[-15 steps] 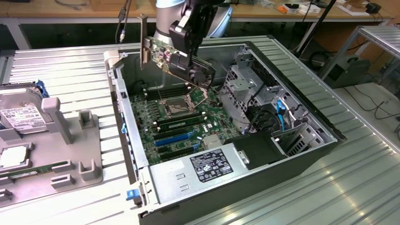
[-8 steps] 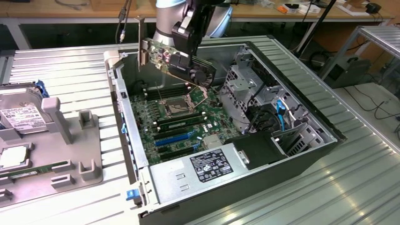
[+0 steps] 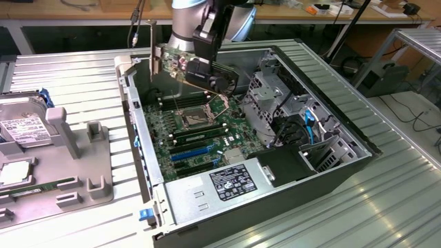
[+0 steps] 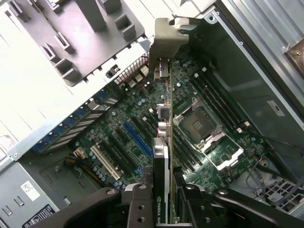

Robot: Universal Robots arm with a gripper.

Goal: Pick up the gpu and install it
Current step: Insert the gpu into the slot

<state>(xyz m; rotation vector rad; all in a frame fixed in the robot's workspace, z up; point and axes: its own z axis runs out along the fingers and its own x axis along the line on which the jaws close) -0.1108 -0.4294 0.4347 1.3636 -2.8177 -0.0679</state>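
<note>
My gripper (image 3: 206, 64) hangs over the far end of the open computer case (image 3: 141, 150), shut on the gpu (image 3: 180, 61). The card is held on edge above the motherboard (image 3: 200, 129), with its silvery bracket (image 3: 152, 45) toward the case's rear wall. In the wrist view the gpu (image 4: 161, 156) shows edge-on between the black fingers (image 4: 137, 204), its bracket (image 4: 167, 40) at the far end, and the gripper (image 4: 164, 206) clamps its near end. Under it lie the blue slot (image 4: 137, 140) and the CPU socket (image 4: 199, 126). The card is clear of the board, touching no slot.
A grey fixture tray (image 3: 76, 150) on the exterior view's left holds a hard drive (image 3: 24, 126) and a green memory stick (image 3: 41, 186). Inside the case, the power supply (image 3: 227, 186) sits at the near end and a metal drive cage (image 3: 276, 93) with cables stands on the right.
</note>
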